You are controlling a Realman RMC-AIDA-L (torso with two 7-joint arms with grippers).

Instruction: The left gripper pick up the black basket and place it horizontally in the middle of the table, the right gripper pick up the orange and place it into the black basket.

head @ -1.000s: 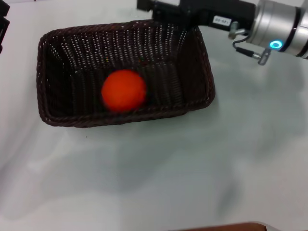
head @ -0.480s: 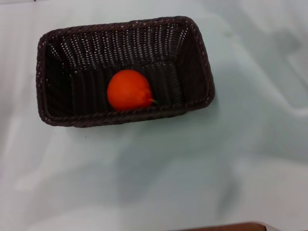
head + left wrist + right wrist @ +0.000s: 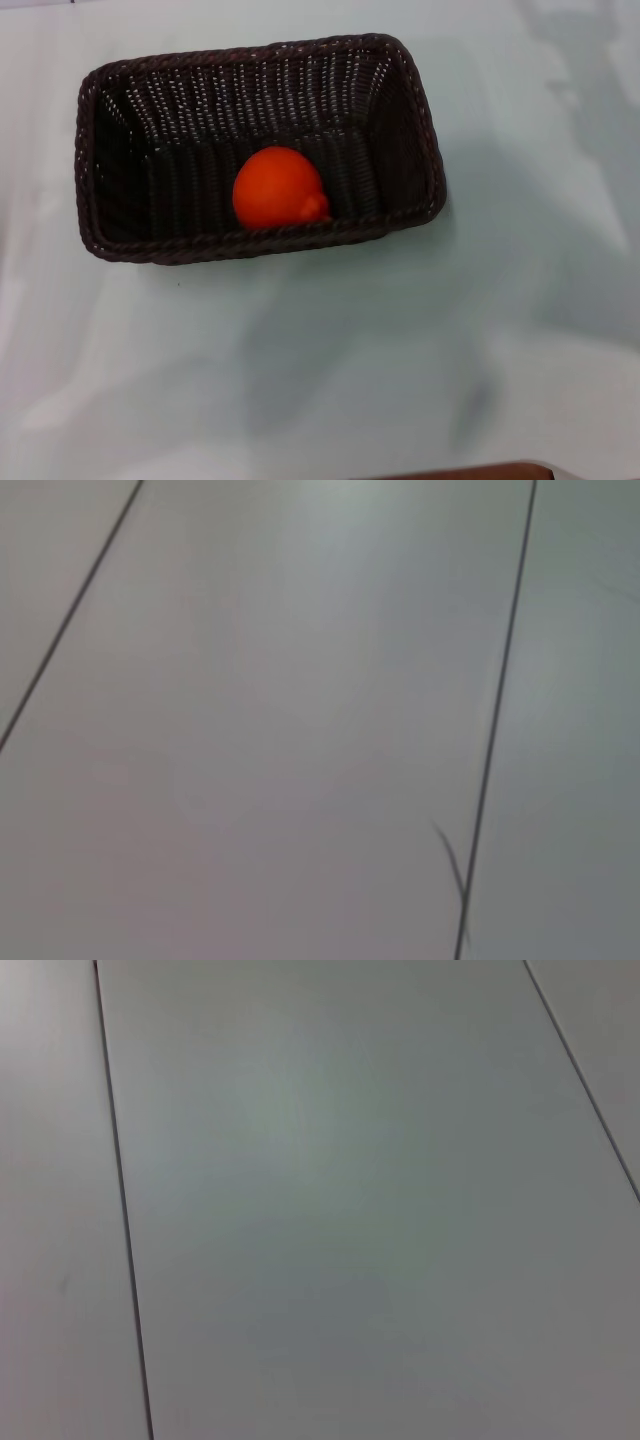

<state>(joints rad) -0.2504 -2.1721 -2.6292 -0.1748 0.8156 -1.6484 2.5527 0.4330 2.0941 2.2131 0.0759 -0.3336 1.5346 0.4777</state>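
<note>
Black basket (image 3: 110,160): lies on the worktop (image 3: 400,350), long side across the head view, open side up, in the upper left part of the view.
Orange (image 3: 279,190): rests inside the black basket on its floor, against the near long wall, right of the floor's middle, its nub turned to the right.
Left gripper: out of every view; released or clenched cannot be told.
Right gripper: out of every view; its state cannot be told either.
Wrist views: only pale panels crossed by thin dark lines.
</note>
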